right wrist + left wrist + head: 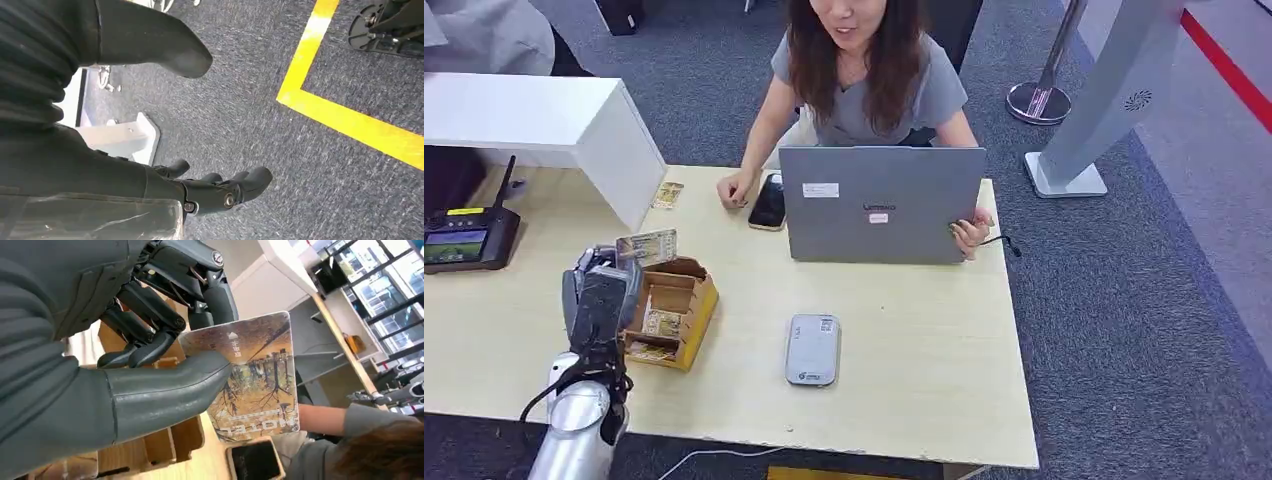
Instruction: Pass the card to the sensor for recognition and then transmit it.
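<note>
**Left hand pinching a printed card**

The left hand [150,365] is holding the card [255,385] between its thick grey thumb and the darker fingers [150,347] curling against the card's other face. The card (printed with bare trees and lettering) is sticking out past the fingertips. Beyond it, a cardboard box [170,437] is sitting on the wooden table [210,462], a phone [255,460] is lying near, and a person's sleeve [370,420] is showing.

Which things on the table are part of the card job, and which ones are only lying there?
Part of the job:
- card, held by the left hand
- grey sensor pad
- cardboard box with more cards

Only lying there:
- laptop
- phone
- black terminal
- loose card beside the white box
</note>
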Controlling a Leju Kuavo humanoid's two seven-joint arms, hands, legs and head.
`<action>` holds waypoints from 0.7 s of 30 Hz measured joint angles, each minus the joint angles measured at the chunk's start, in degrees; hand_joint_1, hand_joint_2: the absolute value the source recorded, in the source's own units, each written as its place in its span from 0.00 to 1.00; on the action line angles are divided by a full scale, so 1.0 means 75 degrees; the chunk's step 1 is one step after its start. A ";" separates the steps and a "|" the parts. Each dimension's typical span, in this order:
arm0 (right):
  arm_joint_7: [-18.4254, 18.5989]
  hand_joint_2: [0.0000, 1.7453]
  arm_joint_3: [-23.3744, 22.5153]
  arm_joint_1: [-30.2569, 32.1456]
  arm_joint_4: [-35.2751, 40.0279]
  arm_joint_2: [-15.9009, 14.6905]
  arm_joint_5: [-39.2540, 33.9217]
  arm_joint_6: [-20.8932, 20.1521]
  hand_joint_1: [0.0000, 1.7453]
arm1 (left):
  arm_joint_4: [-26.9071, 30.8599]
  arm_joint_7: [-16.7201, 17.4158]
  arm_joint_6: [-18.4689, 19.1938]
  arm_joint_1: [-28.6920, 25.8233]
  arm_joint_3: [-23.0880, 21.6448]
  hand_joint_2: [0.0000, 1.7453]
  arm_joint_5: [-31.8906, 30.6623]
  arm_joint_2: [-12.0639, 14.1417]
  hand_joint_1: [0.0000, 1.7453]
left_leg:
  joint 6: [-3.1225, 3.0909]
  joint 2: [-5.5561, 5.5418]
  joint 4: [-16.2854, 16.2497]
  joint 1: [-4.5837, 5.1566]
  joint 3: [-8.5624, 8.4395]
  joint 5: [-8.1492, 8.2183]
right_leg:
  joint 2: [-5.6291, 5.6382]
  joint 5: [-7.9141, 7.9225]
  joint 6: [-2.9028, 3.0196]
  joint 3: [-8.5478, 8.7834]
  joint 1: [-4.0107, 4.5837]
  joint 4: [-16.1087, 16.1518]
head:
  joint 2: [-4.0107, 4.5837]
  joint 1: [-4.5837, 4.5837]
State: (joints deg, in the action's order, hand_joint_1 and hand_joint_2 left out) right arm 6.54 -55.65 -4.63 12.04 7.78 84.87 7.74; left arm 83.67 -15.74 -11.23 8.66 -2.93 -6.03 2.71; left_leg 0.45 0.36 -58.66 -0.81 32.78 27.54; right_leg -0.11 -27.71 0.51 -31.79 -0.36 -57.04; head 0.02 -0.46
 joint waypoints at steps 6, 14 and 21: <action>0.0000 1.00 0.0018 -0.0009 0.0000 0.0000 0.0003 0.0020 0.00 | -0.0213 0.0015 0.0385 0.0021 -0.0058 1.00 0.0583 -0.0044 1.00 | 0.0000 0.0000 0.0000 0.0000 0.0000 -0.0001 | 0.0000 0.0001 0.0000 0.0002 0.0000 0.0000 | 0.0000 0.0003; 0.0000 1.00 0.0114 -0.0044 0.0000 0.0000 0.0003 0.0041 0.00 | -0.0344 0.0085 0.0729 0.0021 -0.0120 1.00 0.1143 -0.0108 1.00 | 0.0000 -0.0001 0.0000 0.0000 0.0001 -0.0001 | 0.0000 0.0000 0.0000 0.0002 0.0000 0.0000 | 0.0000 0.0000; 0.0000 1.00 0.0143 -0.0054 0.0000 0.0003 0.0006 0.0085 0.00 | -0.0464 0.0102 0.1119 -0.0228 -0.0216 1.00 0.1964 -0.0271 1.00 | 0.0000 -0.0001 0.0000 0.0000 0.0001 0.0000 | -0.0001 0.0000 0.0000 0.0001 0.0000 0.0000 | 0.0000 0.0000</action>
State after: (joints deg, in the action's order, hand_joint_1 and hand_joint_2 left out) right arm 6.54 -54.58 -5.04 12.04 7.80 84.91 8.37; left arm 80.19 -14.97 -2.84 6.95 -4.55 8.70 0.68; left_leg 0.45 0.35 -58.66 -0.81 32.79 27.54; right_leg -0.12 -27.71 0.51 -31.78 -0.36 -57.04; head 0.02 -0.46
